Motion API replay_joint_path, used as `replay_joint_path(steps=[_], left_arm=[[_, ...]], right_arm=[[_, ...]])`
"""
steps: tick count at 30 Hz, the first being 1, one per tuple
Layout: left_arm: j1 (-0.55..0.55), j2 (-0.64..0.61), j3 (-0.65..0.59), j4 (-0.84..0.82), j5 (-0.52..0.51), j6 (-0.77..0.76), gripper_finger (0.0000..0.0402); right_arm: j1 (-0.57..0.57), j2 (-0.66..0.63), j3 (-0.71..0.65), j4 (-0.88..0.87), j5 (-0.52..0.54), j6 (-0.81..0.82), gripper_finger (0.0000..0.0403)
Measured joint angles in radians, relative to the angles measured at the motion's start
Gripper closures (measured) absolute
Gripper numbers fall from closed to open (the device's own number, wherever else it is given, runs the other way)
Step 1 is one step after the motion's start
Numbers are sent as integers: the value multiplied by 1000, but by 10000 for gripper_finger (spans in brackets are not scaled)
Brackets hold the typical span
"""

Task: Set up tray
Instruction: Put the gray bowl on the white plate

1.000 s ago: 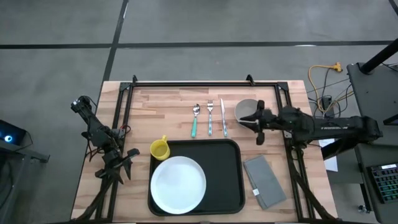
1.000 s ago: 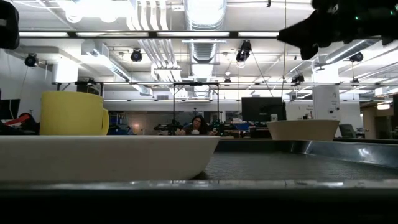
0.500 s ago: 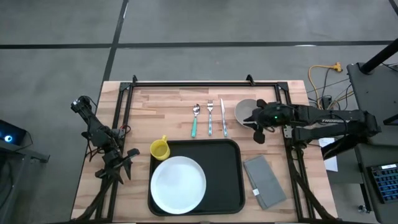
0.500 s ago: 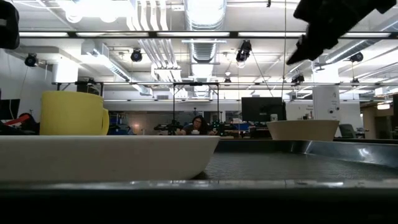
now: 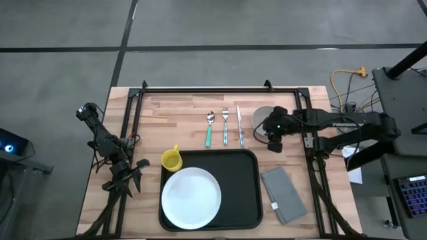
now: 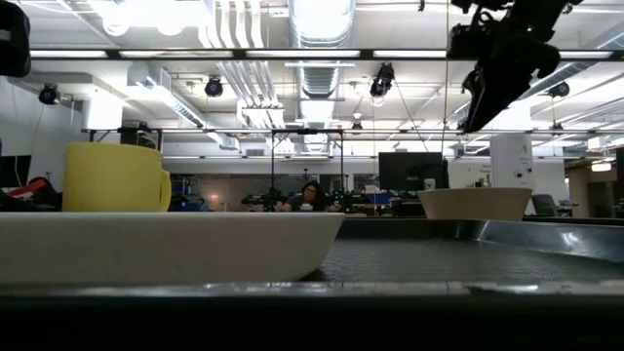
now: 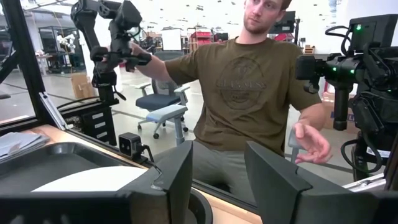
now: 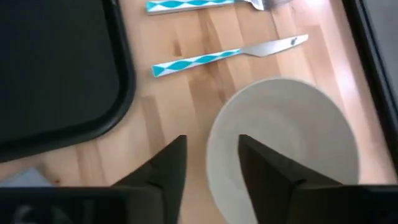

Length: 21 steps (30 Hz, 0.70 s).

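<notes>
- Tray (image 5: 243, 183), black, lies flat at the table's (image 5: 187, 110) near edge, about centred; long axis runs across the table, left to right, rim up.
- White plate (image 5: 191, 197) sits inside the tray, filling its left half; tray's right half bare.
- Grey napkin (image 5: 283, 194) lies just right of the tray, tilted, apart from the rim.
- Pale bowl (image 5: 261, 117) stands beyond the tray's far right corner, on bare wood.
- Yellow cup (image 5: 171, 159) is just inside the tray's far left corner.
- Spoon (image 5: 209, 128), fork (image 5: 225, 127) and knife (image 5: 239, 125) lie side by side beyond the tray's far edge, handles toward it.
- Right gripper (image 8: 211, 165) hangs over the bowl's rim, arm reaching in from the tray's right; fingers parted, one either side of the rim, grasping nothing.
- Left gripper (image 5: 127, 175) rests well left of the tray at the table's edge, fingers apart, empty.
- A person (image 7: 252, 93) sits beyond the table.
</notes>
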<state>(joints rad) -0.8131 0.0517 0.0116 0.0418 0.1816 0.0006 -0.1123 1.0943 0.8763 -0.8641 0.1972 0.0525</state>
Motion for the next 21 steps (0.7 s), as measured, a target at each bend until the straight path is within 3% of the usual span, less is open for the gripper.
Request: replay_joint_path(steps=[4,8,21], left_arm=[[0,0,0,0,0,0,269],[0,0,0,0,0,0,269],[0,0,0,-1,0,0,269]], right_arm=[[0,50,3,1,41,-3,195],[0,95,-18,-1,38,12,169],[1,208,-61,11,39,26,188]])
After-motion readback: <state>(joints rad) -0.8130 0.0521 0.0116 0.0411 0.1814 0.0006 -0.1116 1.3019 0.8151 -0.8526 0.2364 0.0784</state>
